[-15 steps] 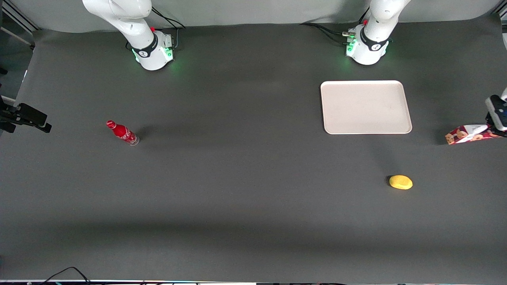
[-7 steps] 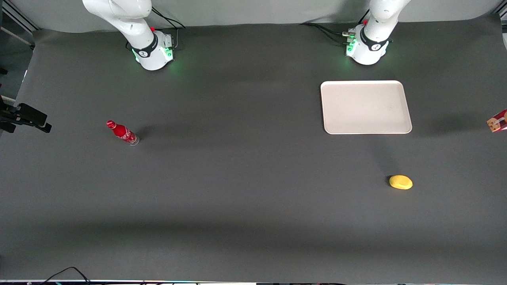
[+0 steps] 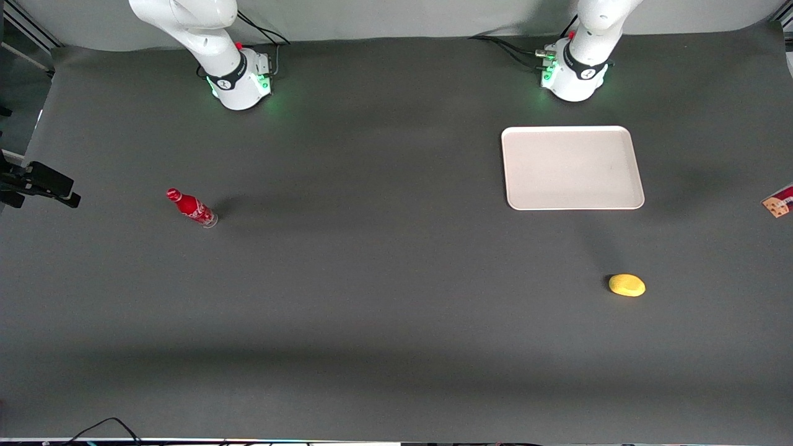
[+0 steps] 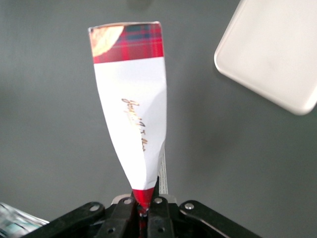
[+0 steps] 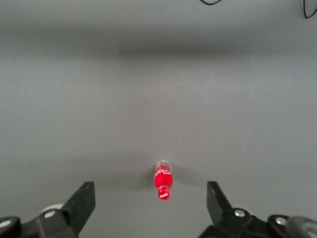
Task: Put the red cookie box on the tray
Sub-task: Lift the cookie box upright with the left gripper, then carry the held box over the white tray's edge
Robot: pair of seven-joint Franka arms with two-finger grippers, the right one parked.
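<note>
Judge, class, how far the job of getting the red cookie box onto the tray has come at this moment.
Done: the gripper is shut on one end of the red cookie box and holds it clear of the table, toward the working arm's end. In hand: the carry. Left: the tray holds nothing; the box must be moved over it, lowered and released.

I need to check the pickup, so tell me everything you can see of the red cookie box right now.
The red cookie box is a long slim carton, held off the table by one end, pinched between the fingers of the left gripper. The face toward the wrist camera is white with gold script; the free end shows red tartan and part of a tan cookie picture. In the front view only one corner shows, at the working arm's end of the table. It touches nothing but the fingers. The tray lies apart from it, with nothing on it.
</note>
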